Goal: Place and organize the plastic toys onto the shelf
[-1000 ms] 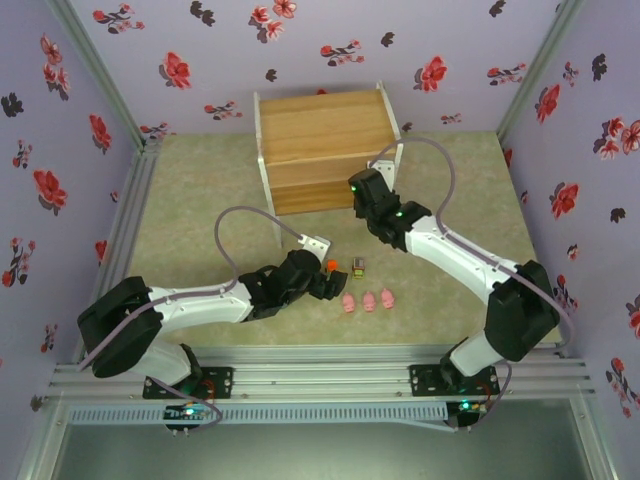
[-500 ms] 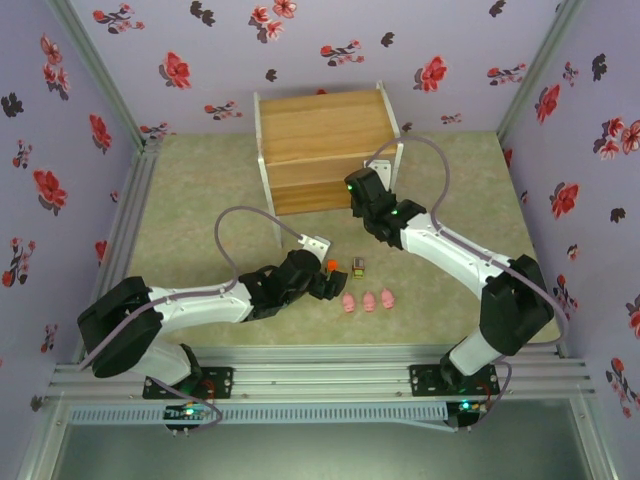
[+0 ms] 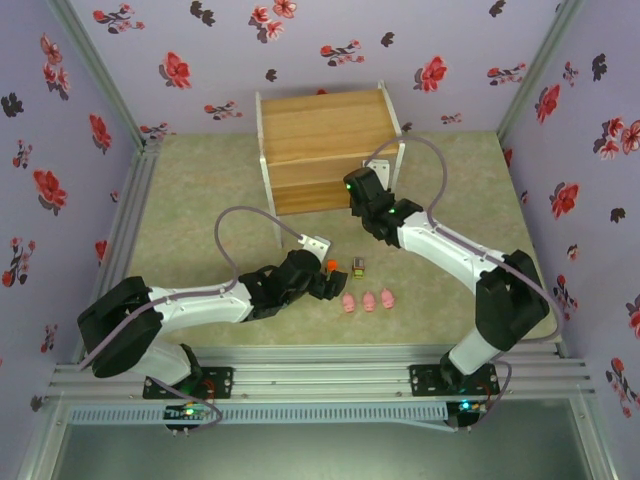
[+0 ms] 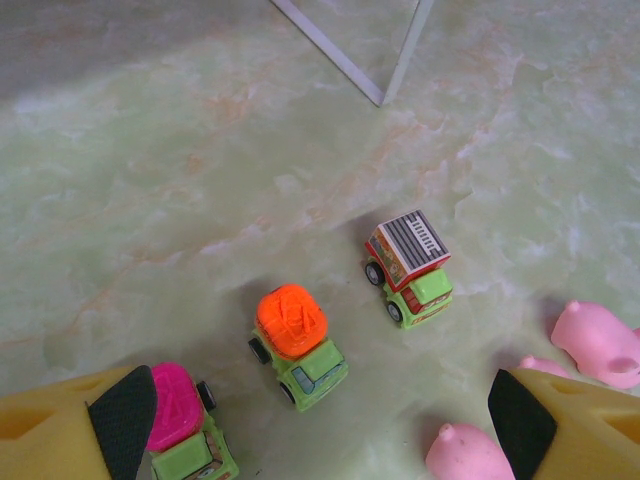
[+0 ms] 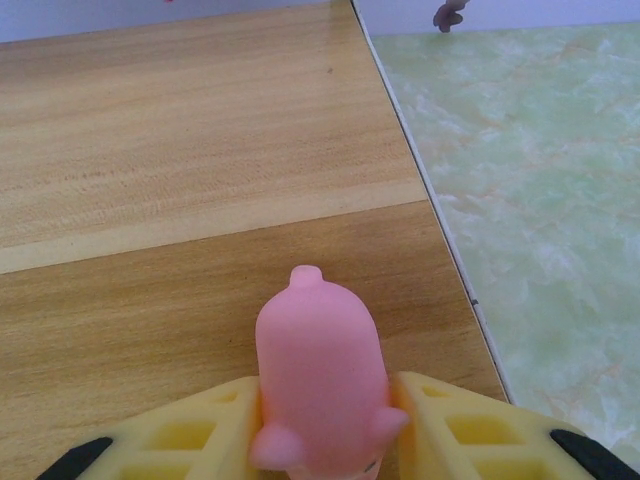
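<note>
**Item:** pink pig [image 5: 320,375]. Smooth, rounded plastic with a small nub at its far end.

**Location:** between the yellow, hollow-celled fingers of the right gripper [image 5: 320,445], which is closed against both its flanks. It sits over the lower board of the shelf [image 5: 150,150], near the board's right edge.

**Long axis:** points straight away from the gripper, across the wood grain.

**Contact with board:** cannot tell.

**Board:** flat, light wood directly beneath the pig, so setting down is likely a short drop.

**Left gripper** [image 4: 320,430]: spread wide and empty, above the blocky orange-topped car [image 4: 297,345] on the marbled green table [image 4: 200,150].
</note>
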`<control>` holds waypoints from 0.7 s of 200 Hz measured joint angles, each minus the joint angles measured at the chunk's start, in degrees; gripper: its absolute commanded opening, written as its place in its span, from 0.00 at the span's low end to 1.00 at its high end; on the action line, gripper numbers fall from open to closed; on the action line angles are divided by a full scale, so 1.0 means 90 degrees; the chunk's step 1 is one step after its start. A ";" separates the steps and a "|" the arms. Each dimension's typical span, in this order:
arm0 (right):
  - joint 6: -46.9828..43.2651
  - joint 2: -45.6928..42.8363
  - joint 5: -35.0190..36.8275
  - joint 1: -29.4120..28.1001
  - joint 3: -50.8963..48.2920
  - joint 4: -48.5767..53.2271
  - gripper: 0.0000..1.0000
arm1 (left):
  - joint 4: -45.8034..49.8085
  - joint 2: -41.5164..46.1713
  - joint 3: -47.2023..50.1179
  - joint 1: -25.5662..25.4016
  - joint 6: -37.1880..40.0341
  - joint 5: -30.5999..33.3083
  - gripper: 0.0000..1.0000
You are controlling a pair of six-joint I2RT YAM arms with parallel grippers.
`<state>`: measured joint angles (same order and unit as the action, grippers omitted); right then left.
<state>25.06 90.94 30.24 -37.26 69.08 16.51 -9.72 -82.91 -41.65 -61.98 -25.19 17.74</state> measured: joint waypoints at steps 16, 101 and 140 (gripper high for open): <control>0.0000 0.0002 -0.0005 0.0010 0.0000 -0.0002 0.37 | 0.0000 0.0000 0.0000 0.0000 0.0002 0.0000 0.90; 0.0000 0.0083 -0.0051 0.0027 0.0017 -0.0017 0.50 | 0.0002 0.0000 0.0000 0.0000 0.0002 0.0000 0.90; 0.0000 0.0080 -0.0068 0.0027 0.0019 -0.0017 0.52 | 0.0002 0.0000 0.0000 0.0000 0.0002 0.0000 0.90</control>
<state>25.06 91.66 29.63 -37.01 69.25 16.36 -9.69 -82.91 -41.65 -61.98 -25.17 17.74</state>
